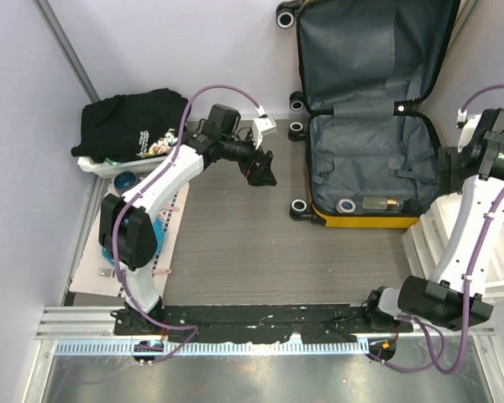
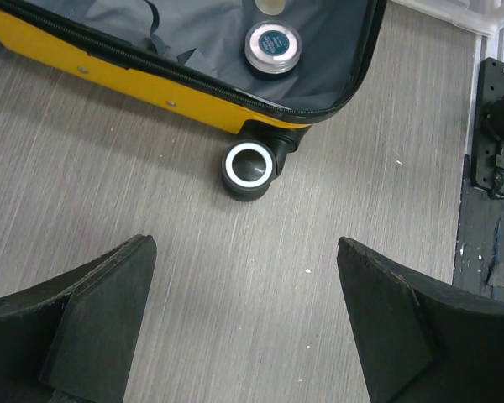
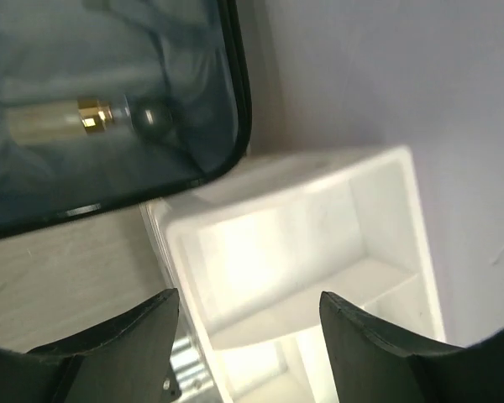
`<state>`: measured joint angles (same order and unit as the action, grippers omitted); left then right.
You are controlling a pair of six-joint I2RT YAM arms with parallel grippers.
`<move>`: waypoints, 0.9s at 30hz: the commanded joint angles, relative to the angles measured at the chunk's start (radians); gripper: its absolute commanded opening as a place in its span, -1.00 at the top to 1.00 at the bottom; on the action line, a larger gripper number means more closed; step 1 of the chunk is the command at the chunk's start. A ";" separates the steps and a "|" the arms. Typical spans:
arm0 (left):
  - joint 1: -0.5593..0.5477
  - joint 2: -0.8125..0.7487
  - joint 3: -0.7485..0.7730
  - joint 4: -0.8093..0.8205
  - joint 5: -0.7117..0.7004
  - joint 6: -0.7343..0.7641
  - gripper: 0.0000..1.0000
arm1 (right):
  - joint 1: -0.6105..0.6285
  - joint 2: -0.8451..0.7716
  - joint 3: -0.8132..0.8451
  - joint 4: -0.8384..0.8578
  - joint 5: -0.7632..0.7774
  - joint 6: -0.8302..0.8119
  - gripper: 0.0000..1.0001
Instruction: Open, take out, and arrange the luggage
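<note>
Wide apart at the left gripper (image 2: 245, 252), with nothing between the black fingers (image 2: 92, 311). Hanging over bare grey wood-grain table (image 2: 109, 193), aimed toward a black wheel (image 2: 250, 166) with a white ring at the near left corner of the luggage (image 2: 151, 84). Just past that wheel, over the yellow shell and the black zip band, onto dark grey lining with a round blue-capped jar (image 2: 272, 44) resting on it.

Spread open too at the right gripper (image 3: 248, 298), clamped on nothing — poised above a white plastic bin (image 3: 336, 243) just beside the suitcase's near right corner. Inside that corner, through some blur, a clear bottle (image 3: 59, 117) with a gold collar, lying on its side.

Outward, from the top camera: open on the right half of the table, close to the far wall, with the lid swung back away from the arms and the base nearer them. Jar and bottle side by side along the near edge of the base. To its right, under the right arm, more white bins (image 1: 424, 243) at the table's edge.

Far left, a white basket (image 1: 97, 165) heaped with black clothing (image 1: 134, 122). In front of it, a pale sheet (image 1: 92, 260) beneath the left arm. Pale lilac walls (image 1: 193, 42) at the back and both sides — and along the near edge, a metal rail (image 1: 76, 321) and a black mounting plate (image 1: 260, 317).
</note>
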<state>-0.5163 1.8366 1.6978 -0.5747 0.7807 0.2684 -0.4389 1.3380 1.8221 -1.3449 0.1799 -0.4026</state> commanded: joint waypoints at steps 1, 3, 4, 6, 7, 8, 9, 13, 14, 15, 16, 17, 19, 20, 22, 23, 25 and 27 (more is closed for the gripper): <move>-0.010 -0.007 0.034 0.058 0.043 -0.003 -0.86 | -0.007 -0.014 -0.115 0.000 0.125 0.086 -0.48; -0.013 -0.011 0.034 0.058 0.051 -0.001 -0.86 | -0.008 0.010 -0.103 -0.010 0.071 0.105 -0.48; -0.014 -0.013 0.034 0.055 0.052 0.002 -0.86 | -0.008 0.021 -0.071 -0.029 0.026 0.105 -0.49; -0.030 -0.007 0.037 0.055 0.025 0.015 -0.86 | -0.006 0.056 -0.038 -0.040 -0.098 0.093 -0.48; -0.037 -0.002 0.045 0.038 0.014 0.026 -0.86 | -0.006 0.069 0.003 -0.057 -0.155 0.081 -0.48; -0.051 0.006 0.060 0.026 0.006 0.037 -0.84 | 0.006 0.085 0.026 -0.062 -0.207 0.058 -0.43; -0.056 0.018 0.063 0.019 0.003 0.040 -0.83 | 0.023 0.117 0.046 -0.059 -0.241 0.058 -0.42; -0.062 0.026 0.060 0.058 0.003 -0.015 -0.81 | 0.199 0.223 0.154 -0.080 -0.185 0.015 -0.37; -0.062 0.024 0.050 0.068 0.006 -0.023 -0.81 | 0.224 0.237 0.160 -0.076 -0.188 0.001 -0.37; -0.062 0.027 0.043 0.091 0.012 -0.027 -0.80 | 0.264 0.251 0.164 -0.074 -0.200 -0.048 -0.38; -0.062 0.033 0.037 0.099 0.020 -0.032 -0.81 | 0.281 0.285 0.170 -0.094 -0.220 -0.086 -0.38; -0.062 0.039 0.037 0.110 0.019 -0.032 -0.81 | 0.293 0.309 0.172 -0.106 -0.220 -0.129 -0.39; -0.062 0.062 0.055 0.116 0.003 -0.026 -0.81 | 0.301 0.375 0.178 -0.152 -0.247 -0.258 -0.39; -0.060 0.070 0.071 0.104 -0.006 -0.018 -0.82 | 0.302 0.389 0.177 -0.163 -0.252 -0.303 -0.40; -0.047 0.091 0.095 0.067 -0.011 -0.009 -0.83 | 0.302 0.395 0.117 -0.161 -0.278 -0.459 -0.42; -0.038 0.095 0.091 0.068 0.005 -0.009 -0.83 | 0.301 0.392 0.083 -0.148 -0.293 -0.500 -0.42; 0.004 0.099 0.053 0.131 0.037 -0.041 -0.85 | 0.302 0.394 0.000 -0.106 -0.309 -0.606 -0.42; 0.030 0.113 0.042 0.235 0.064 -0.135 -0.85 | 0.299 0.403 -0.068 -0.071 -0.321 -0.668 -0.40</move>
<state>-0.5518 1.9423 1.7454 -0.5037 0.7887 0.2405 -0.1352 1.7542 1.8381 -1.3357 -0.0875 -0.8288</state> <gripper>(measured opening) 0.921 0.707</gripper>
